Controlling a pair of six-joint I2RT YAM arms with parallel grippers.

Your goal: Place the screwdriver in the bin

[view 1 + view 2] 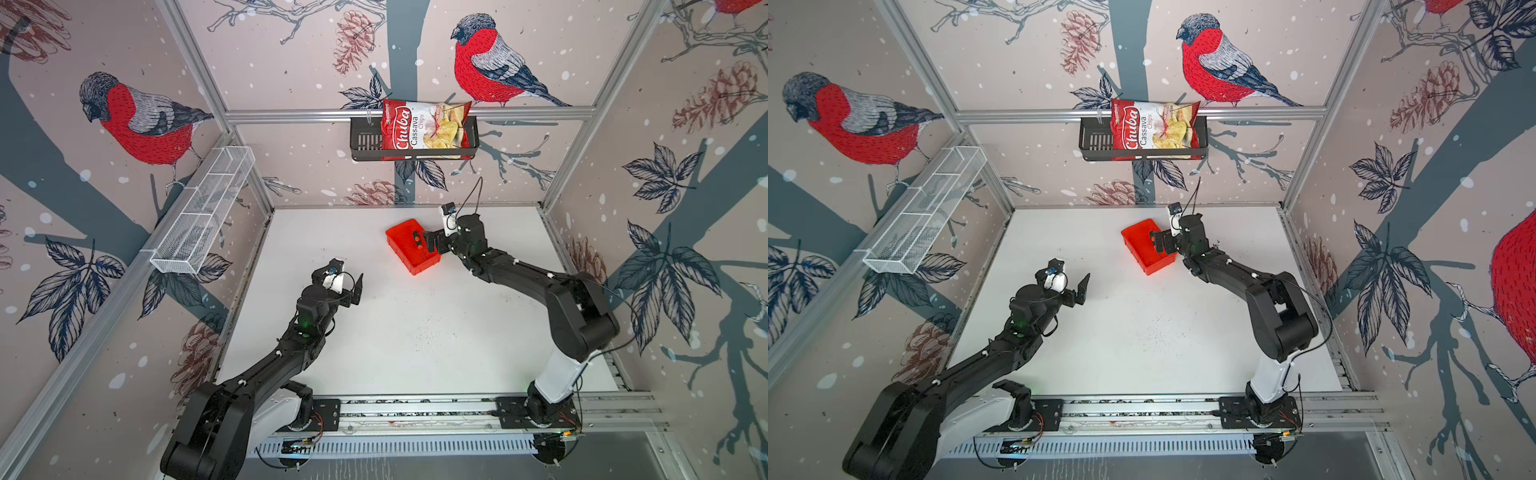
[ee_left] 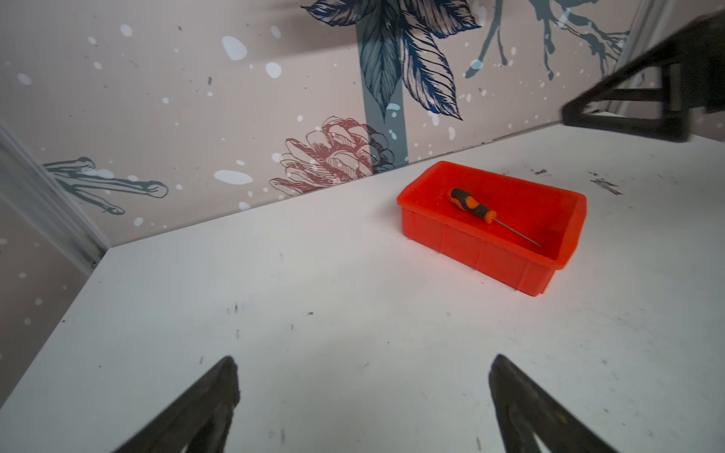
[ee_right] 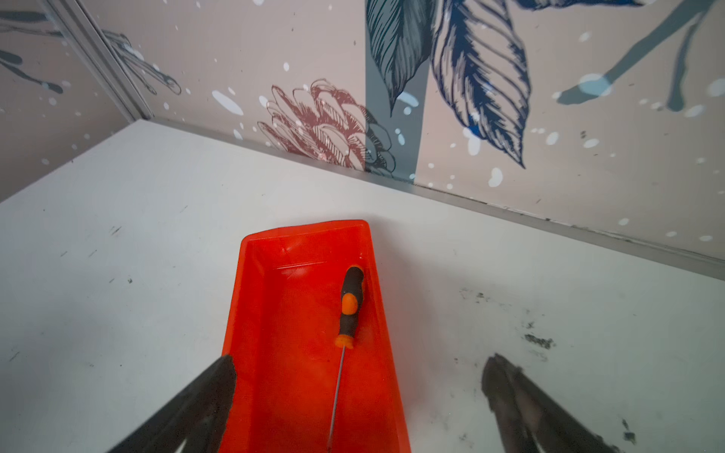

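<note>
Over bare tabletop at the left, the left gripper (image 2: 365,364) is seen with jaws apart, empty, well clear of the bin (image 2: 470,255). The screwdriver (image 2: 470,204) is laid flat inside it. At the right, the right gripper (image 3: 359,364) is spread wide by the bin's near end; its rim could be snagged on a low retreat, and the bin tipped.

the bin (image 2: 470,251) is bright red. the screwdriver (image 3: 350,304) has a black handle with orange patches and a grey shaft. the table (image 1: 415,332) is white, flecked dark. at 12 o'clock, a red-and-white chips bag (image 1: 424,129) and a black basket (image 1: 363,141); at 10 o'clock, a white mesh basket (image 1: 203,212).
</note>
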